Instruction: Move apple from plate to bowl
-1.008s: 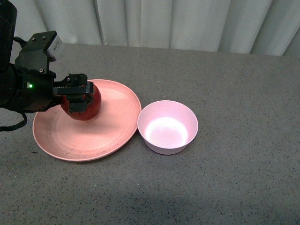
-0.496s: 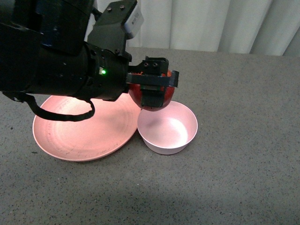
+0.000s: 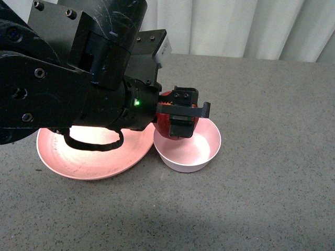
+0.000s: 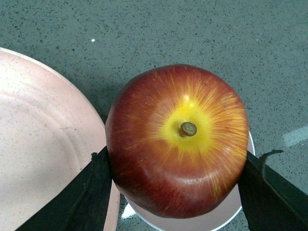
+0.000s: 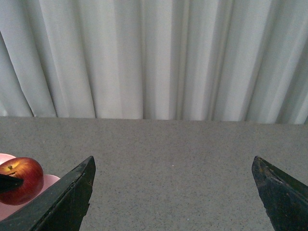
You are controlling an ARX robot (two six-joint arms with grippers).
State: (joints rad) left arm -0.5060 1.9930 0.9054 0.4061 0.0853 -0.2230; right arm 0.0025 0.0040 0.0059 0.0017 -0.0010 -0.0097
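My left gripper (image 3: 181, 119) is shut on the dark-red apple (image 3: 166, 125) and holds it over the far-left part of the small pale-pink bowl (image 3: 203, 149), just above its rim. In the left wrist view the apple (image 4: 178, 139) shows its yellow patch and stem, gripped on both sides by black fingers (image 4: 94, 192), with the bowl's rim (image 4: 207, 224) under it. The wide salmon-pink plate (image 3: 78, 162) lies left of the bowl, with nothing on it. My right gripper (image 5: 173, 163) is open and holds nothing, off to the right above bare table.
The grey speckled table (image 3: 272, 188) stretches to the right and front of the bowl. A white curtain (image 3: 235, 26) hangs behind the table's far edge. My left arm (image 3: 78, 89) covers the plate's far half.
My left gripper lifted the apple off the plate, carried it right, and now has lowered it over the bowl. The plate holds nothing now.
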